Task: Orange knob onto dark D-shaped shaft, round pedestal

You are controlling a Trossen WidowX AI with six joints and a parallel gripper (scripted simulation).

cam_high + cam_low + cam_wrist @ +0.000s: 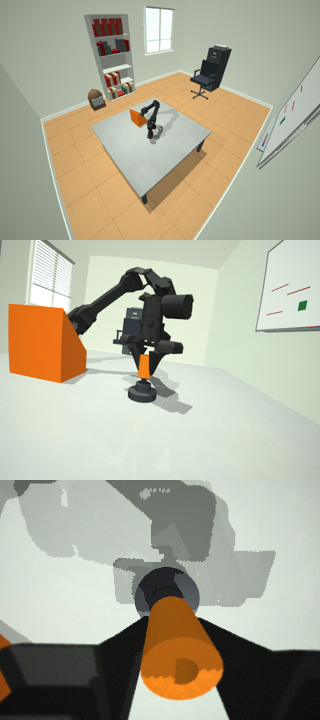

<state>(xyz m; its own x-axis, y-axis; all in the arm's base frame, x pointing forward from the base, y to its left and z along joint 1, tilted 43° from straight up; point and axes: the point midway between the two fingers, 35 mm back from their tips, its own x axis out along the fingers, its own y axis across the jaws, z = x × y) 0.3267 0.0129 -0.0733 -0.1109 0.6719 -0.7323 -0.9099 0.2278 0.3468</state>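
My gripper (144,366) is shut on the orange knob (143,366), a short upright cylinder. The knob stands on top of the dark shaft (143,381), a short stretch of which shows below it. The round dark pedestal (142,392) sits on the table under the shaft, with a gap between it and the knob's bottom. In the wrist view the knob (180,647) shows its D-shaped hole at the near end, with the pedestal (166,593) right behind it. In the top view the arm's gripper (150,130) stands over the pedestal (150,135).
An orange wedge-shaped block (42,342) stands on the table to the left of the arm, near its base. The table (151,139) stands in the middle of a room with a bookshelf (111,55), an office chair (204,78) and a whiteboard (292,113).
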